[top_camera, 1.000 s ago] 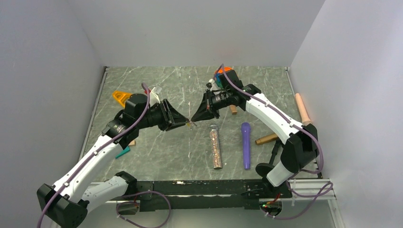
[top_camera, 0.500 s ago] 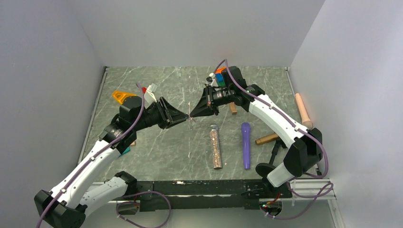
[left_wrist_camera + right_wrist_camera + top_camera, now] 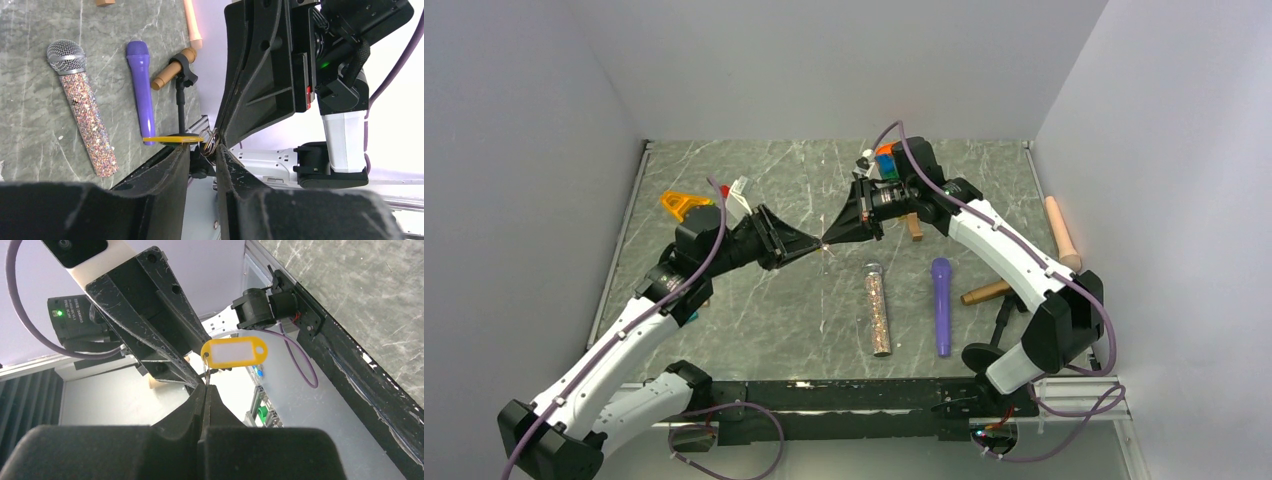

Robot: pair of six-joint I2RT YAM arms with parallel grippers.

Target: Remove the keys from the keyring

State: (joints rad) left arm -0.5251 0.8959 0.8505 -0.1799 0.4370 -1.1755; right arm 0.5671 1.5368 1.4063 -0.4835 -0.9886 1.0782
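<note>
1. While both pincers meet tip to tip well above the surface (image 3: pixel 764 320), the right pincer (image 3: pixel 206 388) is closed tight on the thin wire of the keyring (image 3: pixel 205 367). The yellow key tag (image 3: pixel 234 351) hangs from that ring just past its tips.
2. At the left pincer (image 3: pixel 203 148) a narrow gap shows, with the ring's coils at its mouth and the tag edge-on beside one tip. I cannot tell whether it truly pinches anything.
3. If the left pincer pulls without a real hold, it would likely slide off the wire and leave the tag threaded.
4. If both tug the ring itself, the wire could twist out of the right pincer's hold. Ring and tag would then drop beneath the pincers, near the glitter microphone (image 3: pixel 879 310) and purple microphone (image 3: pixel 941 305).
5. With the tips almost touching, a small misjudged move could knock them together.
6. Writing: the tag's white insert is blank. Small print on the housing behind the left pincer is too small to read.
</note>
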